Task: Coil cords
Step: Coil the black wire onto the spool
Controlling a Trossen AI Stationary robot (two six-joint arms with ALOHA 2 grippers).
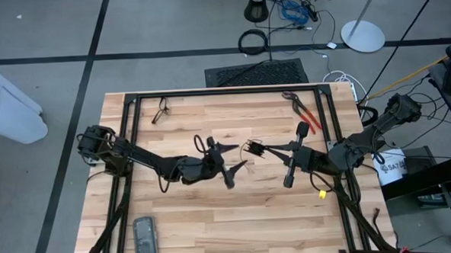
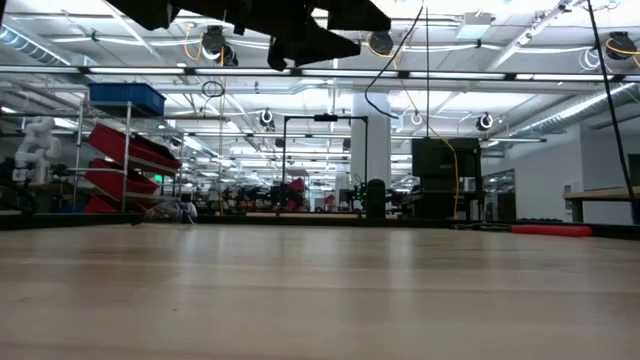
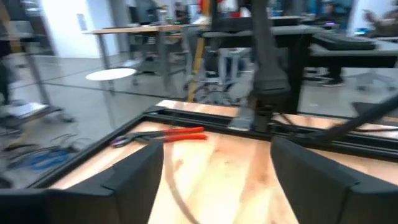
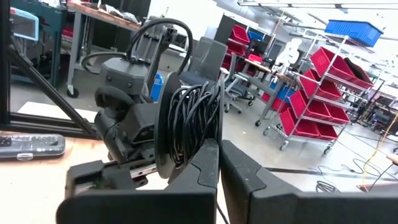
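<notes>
The cord is a thin black one, wound into a small coil (image 4: 186, 118) on a black spool, held above the middle of the table (image 1: 252, 148) by my right gripper (image 1: 262, 150), which is shut on it. A slack strand of the cord (image 2: 372, 95) hangs below the grippers, well above the tabletop. My left gripper (image 1: 237, 156) stands just left of the coil, lower than it and pointing in below it. It is open, with nothing between its fingers (image 3: 134, 177). From the right wrist view, the left gripper's body shows close behind the coil. My right gripper pinches the edge of the black spool that the cord is wound on, between its two fingers. The fingers lie level and come from the table's right. The coil stands on edge past the fingertips, lifted clear of the table.
Red-handled pliers (image 1: 305, 117) lie at the far right of the table. A small black object (image 1: 161, 111) lies at the far left and a grey flat device (image 1: 144, 237) near the front left. Black frame rails (image 1: 224, 91) border the tabletop.
</notes>
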